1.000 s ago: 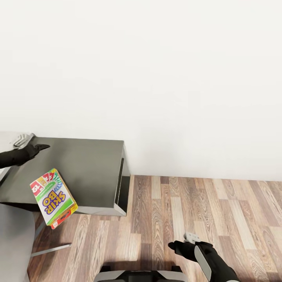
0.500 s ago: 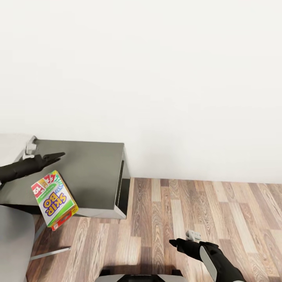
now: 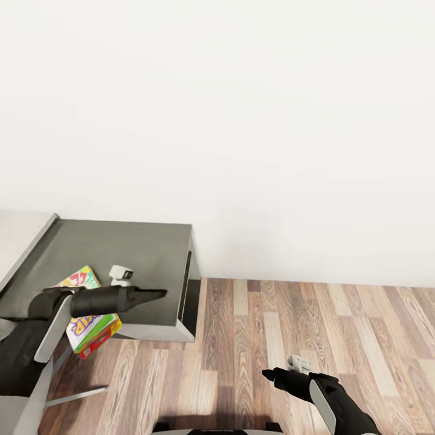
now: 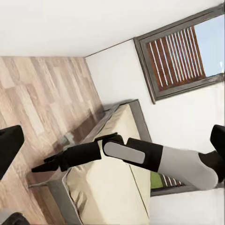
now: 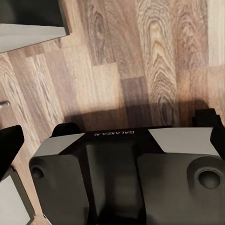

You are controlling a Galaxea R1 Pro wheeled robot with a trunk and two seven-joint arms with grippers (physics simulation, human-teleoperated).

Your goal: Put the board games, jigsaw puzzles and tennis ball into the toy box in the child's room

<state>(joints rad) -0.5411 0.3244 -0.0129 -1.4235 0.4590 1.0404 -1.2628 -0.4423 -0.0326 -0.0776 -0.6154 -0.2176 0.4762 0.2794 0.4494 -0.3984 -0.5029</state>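
Board game (image 3: 90, 323) overhanging table (image 3: 151, 254) edge

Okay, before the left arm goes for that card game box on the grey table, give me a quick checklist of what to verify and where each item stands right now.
1. Skip-Bo box in sight: ok, it lies at the front edge of the grey table, partly overhanging it.
2. Box free of the arm: cannot tell, the left forearm crosses over it and hides much of it.
3. Left gripper aimed at the box: not ok, its tip points past the box toward the table's right end.
4. Left gripper open: ok, the fingers are wide apart in the left wrist view.
5. Right gripper out of the way: ok, it hangs low over the wooden floor.
6. Toy box located: cannot tell.
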